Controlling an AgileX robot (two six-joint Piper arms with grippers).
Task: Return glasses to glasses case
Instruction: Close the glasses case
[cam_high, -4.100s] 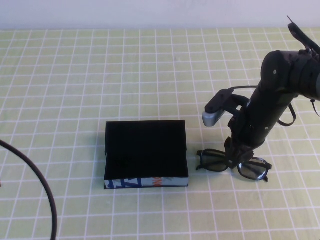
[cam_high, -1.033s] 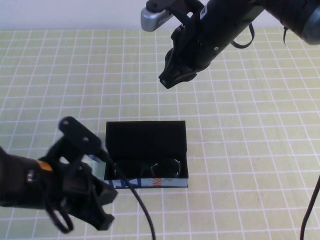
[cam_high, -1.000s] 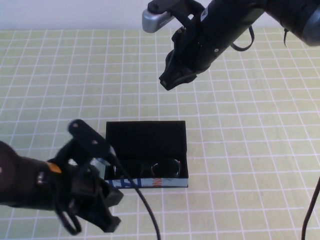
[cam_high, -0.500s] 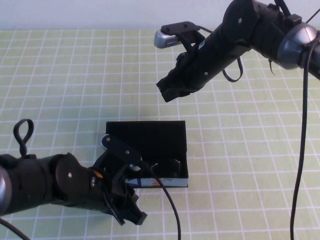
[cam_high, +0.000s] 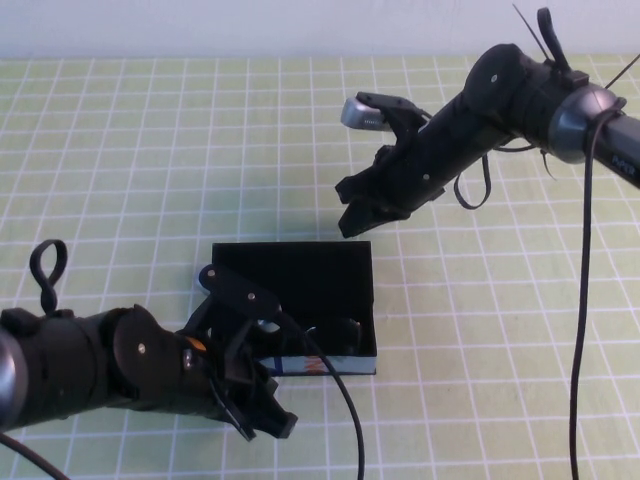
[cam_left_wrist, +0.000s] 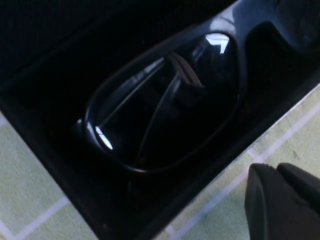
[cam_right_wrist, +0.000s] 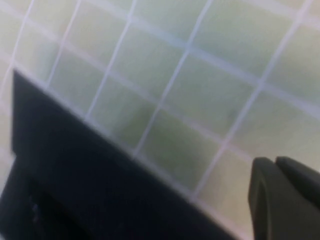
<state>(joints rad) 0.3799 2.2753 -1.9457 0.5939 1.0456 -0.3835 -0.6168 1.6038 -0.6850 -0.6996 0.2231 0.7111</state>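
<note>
Inside the open glasses case (cam_high: 292, 280) lie the glasses (cam_high: 330, 335), along its front wall. Left gripper (cam_high: 268, 420), fingers together, sits at 7 o'clock; right gripper (cam_high: 356, 218), closed and empty, hovers beyond the lid's far edge at 1 o'clock.

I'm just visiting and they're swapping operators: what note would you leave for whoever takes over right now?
Right gripper: shut, empty, hovering above the table beyond the case's raised lid.
Left gripper: shut, empty, low at the near side of the glasses case, by its printed front.
Glasses: already lying inside the open case, behind the front wall.
Done: glasses are in the case.
Left: the lid stands open; closing it looks like the likely next step, probably with an arm pushing it forward and down.
</note>
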